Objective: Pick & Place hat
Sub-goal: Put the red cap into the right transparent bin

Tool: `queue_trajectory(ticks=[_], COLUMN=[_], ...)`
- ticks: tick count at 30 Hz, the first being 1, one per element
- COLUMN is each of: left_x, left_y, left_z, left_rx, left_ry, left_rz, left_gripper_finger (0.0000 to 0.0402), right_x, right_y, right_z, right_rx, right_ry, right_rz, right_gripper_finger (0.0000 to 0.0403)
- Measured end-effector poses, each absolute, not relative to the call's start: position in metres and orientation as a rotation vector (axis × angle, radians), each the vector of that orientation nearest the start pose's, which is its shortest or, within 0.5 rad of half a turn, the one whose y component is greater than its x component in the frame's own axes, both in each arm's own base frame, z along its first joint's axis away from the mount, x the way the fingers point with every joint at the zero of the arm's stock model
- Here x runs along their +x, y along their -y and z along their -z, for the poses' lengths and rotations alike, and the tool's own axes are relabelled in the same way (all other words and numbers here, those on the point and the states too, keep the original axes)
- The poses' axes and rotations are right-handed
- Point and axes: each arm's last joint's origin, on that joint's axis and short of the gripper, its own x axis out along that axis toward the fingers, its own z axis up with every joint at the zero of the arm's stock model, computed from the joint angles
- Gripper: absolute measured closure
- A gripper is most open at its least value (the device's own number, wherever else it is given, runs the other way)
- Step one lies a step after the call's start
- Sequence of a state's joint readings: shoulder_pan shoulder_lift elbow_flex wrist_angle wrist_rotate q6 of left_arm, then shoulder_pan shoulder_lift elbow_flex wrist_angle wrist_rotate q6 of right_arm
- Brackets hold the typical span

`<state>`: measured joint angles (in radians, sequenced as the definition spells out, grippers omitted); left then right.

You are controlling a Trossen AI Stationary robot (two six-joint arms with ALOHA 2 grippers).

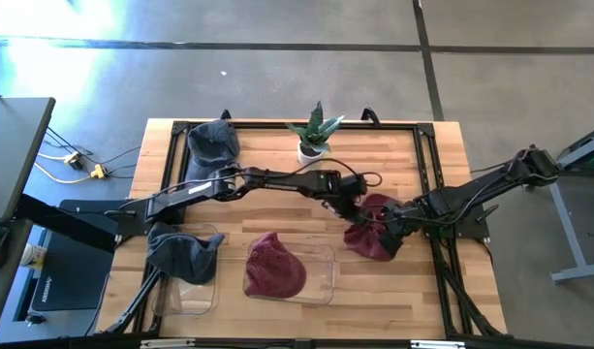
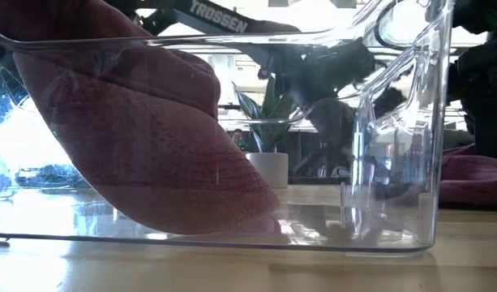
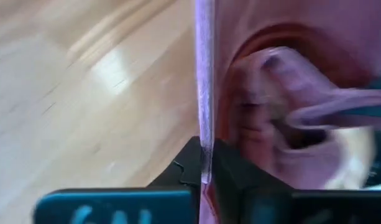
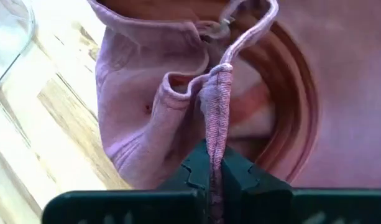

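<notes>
Maroon hat point(image 1: 374, 231) at four o'clock on tabletop point(image 1: 393, 291) | left pincer point(image 1: 358, 215) and right pincer point(image 1: 386, 238) both pinching its fabric | lift together — keep it taut, swing toward clear bin point(image 1: 321, 286).

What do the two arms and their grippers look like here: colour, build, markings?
Both arms are dark, slim and jointed, with thin cables along them. White TROSSEN lettering marks one link in the low view. The left gripper and right gripper have dark toothed fingers on a teal-edged bar.

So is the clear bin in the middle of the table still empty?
No, a maroon hat already lies inside the clear bin in the high view.
</notes>
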<state>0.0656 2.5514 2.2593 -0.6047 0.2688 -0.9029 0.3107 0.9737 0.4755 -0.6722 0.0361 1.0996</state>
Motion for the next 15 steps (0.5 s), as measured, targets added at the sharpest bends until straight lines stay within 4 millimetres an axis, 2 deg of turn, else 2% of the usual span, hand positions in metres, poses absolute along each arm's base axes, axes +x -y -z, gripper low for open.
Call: queue_trajectory(ticks=[3, 7, 11, 15], left_x=[0.552, 0.55, 0.55, 0.54], left_y=[-0.028, -0.028, -0.03, -0.03], left_z=[-0.172, -0.167, -0.168, -0.183], left_rx=[-0.982, -0.969, -0.934, -0.904], left_ry=[-0.888, -0.913, -0.893, -0.918], left_rz=[-0.197, -0.22, -0.249, -0.329], left_gripper_finger=[0.0394, 0.0387, 0.0397, 0.0399], right_x=[0.146, 0.146, 0.146, 0.147], right_y=[-0.046, -0.046, -0.046, -0.047], right_z=[-0.169, -0.169, -0.169, -0.169], right_rx=[0.769, 0.772, 0.774, 0.791], right_ry=[-1.147, -1.151, -1.15, -1.158], right_rz=[0.396, 0.392, 0.394, 0.374], right_gripper_finger=[0.0399, 0.0394, 0.0392, 0.0399])
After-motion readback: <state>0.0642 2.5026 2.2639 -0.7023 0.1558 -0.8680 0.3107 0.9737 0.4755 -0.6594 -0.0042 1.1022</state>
